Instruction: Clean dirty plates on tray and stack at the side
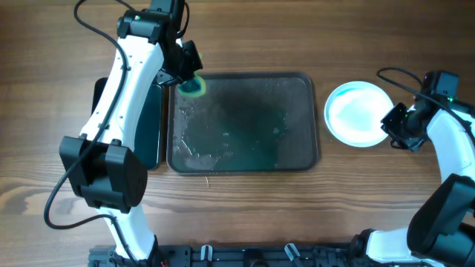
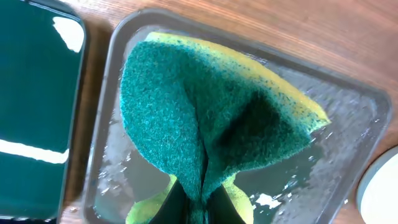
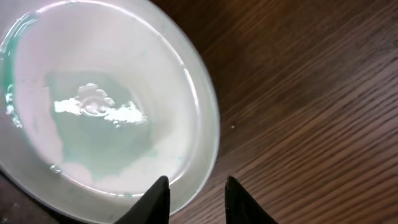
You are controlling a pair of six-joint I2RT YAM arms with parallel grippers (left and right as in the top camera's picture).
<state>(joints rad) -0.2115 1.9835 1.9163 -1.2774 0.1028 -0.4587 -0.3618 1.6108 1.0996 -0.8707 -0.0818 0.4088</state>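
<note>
Plates point(image 1: 358, 113) look stacked off-tray, rim just ahead of the right gripper's point(image 3: 196, 193) spread empty jaws, tray point(image 1: 245, 126) under the left gripper point(image 1: 187, 74) bare but wet, jaws pinching the sponge point(image 2: 205, 118), so judging near done, only sponge stow left.

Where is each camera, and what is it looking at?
Overhead: above the table, looking straight down at the tray; both arms show.
Left wrist: on the left arm, facing the sponge its end effector pinches.
Right wrist: on the right arm, facing the plate; open end effector shows.
Overhead and left wrist share sponge and tray.
</note>
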